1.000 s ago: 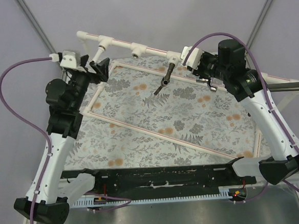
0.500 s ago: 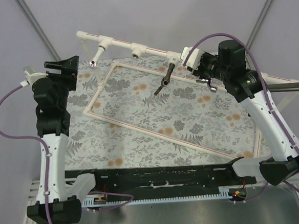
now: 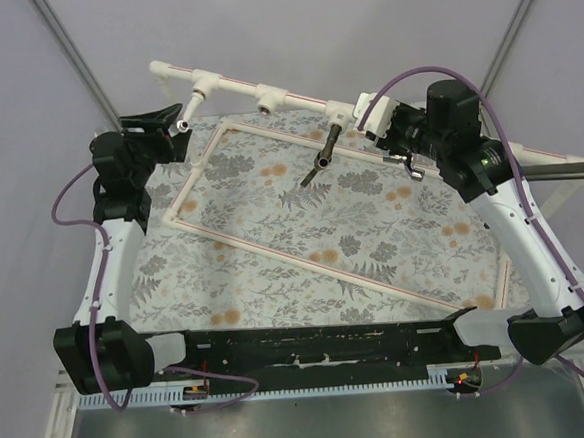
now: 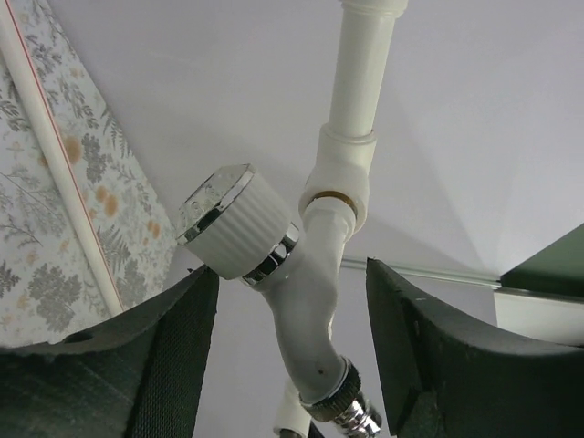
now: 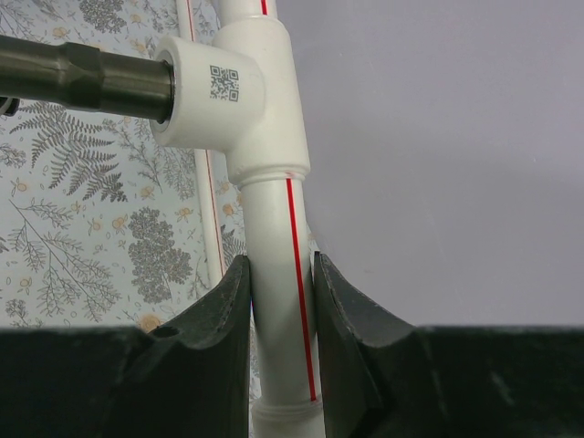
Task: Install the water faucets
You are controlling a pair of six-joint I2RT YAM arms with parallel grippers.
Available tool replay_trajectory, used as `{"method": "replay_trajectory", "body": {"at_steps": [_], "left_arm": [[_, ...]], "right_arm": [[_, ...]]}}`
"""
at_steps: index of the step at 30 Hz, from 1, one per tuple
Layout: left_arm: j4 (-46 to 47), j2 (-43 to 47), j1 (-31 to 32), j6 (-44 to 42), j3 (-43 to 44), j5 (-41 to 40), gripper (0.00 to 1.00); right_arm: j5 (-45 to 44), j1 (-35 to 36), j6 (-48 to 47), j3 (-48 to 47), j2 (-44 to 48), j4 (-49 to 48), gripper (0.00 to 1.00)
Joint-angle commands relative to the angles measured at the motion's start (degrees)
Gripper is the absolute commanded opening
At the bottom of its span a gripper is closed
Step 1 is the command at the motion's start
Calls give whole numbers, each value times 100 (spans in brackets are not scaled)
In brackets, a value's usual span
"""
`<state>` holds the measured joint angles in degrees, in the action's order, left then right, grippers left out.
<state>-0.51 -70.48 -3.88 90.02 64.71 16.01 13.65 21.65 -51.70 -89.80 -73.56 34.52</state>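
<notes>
- Between its own fingers (image 4: 137, 383): the left gripper (image 4: 292, 274) is spread wide and holds nothing. The white faucet (image 4: 306, 292) hangs in the gap, with clear air between its body and the finger on the right of the wrist view.
- Just beside the other finger: the faucet's ribbed round knob (image 4: 233, 224) sticks out sideways toward that finger's tip. Whether they touch cannot be told.
- Long axis: the elbow body runs from its spout end, nearest the wrist, away and slightly up along the gripper's line of reach. The jaws therefore stand on either side of the body, across its length and not end-on.
- Just past the fingertips: the threaded end enters the tee socket (image 4: 342, 173) of the pipe frame (image 4: 365, 64), and a thin brass ring shows at the joint. I judge that any turn must go round this socket axis, which lies nearly straight ahead of the gripper.
- Well away, along the frame: the right gripper (image 5: 280, 274) is clamped on the frame's red-lined pipe. The dark faucet (image 5: 82, 78) juts sideways from the tee fitting (image 5: 228, 91) just ahead of those fingertips.
- Nearer arm: the left arm, plainly, for the white faucet. The right gripper looks placed to brace the frame.
</notes>
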Motion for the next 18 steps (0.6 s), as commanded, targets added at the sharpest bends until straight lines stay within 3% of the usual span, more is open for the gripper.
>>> {"method": "replay_trajectory", "body": {"at_steps": [1,4,9,10,12,15,18], "left_arm": [[947,-211,36,683,33,420,68],[1254,-352,54,702,51,447,59],[1379,-405,54,-323,51,298,30],[1344,-397,63,-745,59,271,22],[1177,-327,54,-1588,68,166,16],[1028,-116,54,-3274,121,-132,14],[939,174,141,-5618,279,-510,14]], "right_arm": [[6,32,275,340,-159,766,0],[-11,32,275,331,-167,766,0],[-64,32,275,358,-132,766,0],[-64,32,257,349,-132,766,0],[-73,32,257,349,-132,766,0],[-82,32,248,349,-123,766,0],[-38,41,248,349,-124,767,0]]}}
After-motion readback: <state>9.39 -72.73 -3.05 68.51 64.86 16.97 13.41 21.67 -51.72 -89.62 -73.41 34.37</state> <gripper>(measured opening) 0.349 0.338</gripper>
